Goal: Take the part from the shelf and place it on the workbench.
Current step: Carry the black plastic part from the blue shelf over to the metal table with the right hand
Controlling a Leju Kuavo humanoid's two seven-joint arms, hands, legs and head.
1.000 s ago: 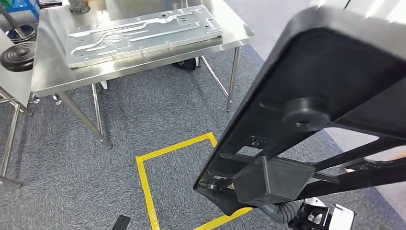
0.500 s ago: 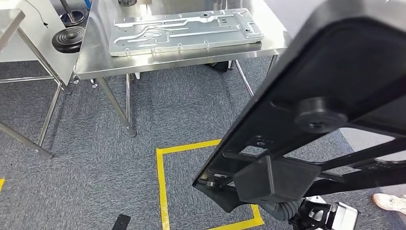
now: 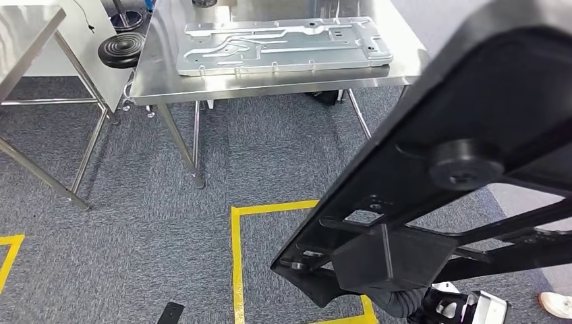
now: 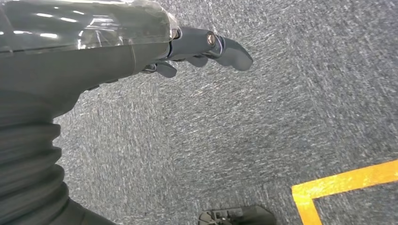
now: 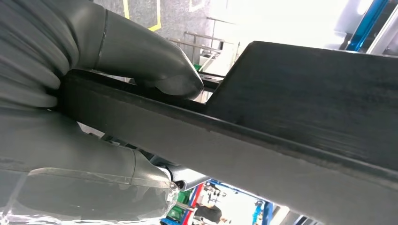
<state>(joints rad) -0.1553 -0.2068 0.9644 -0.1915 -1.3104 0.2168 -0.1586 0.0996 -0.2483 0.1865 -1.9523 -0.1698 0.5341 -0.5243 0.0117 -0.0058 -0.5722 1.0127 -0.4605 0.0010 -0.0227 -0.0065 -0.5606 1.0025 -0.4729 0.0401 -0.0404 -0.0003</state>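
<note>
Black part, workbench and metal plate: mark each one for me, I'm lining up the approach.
black part (image 3: 472,101), head view, on its broad flat panel.
workbench (image 3: 152,84), head view, on bare steel at its left end.
metal plate (image 3: 283,44), head view, on the middle of its stamped face.

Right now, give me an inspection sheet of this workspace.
Surface: steel workbench ahead, on grey carpet.
Job's things: black part held up at right, not yet on the workbench.
Clutter: metal plate flat on the workbench; black disc beside it.
Hands: right hand grips the part's edge; left hand holds nothing, above the carpet.
Cables: thin black wire at far left.
Surroundings: yellow floor tape; a person's shoe.
</note>
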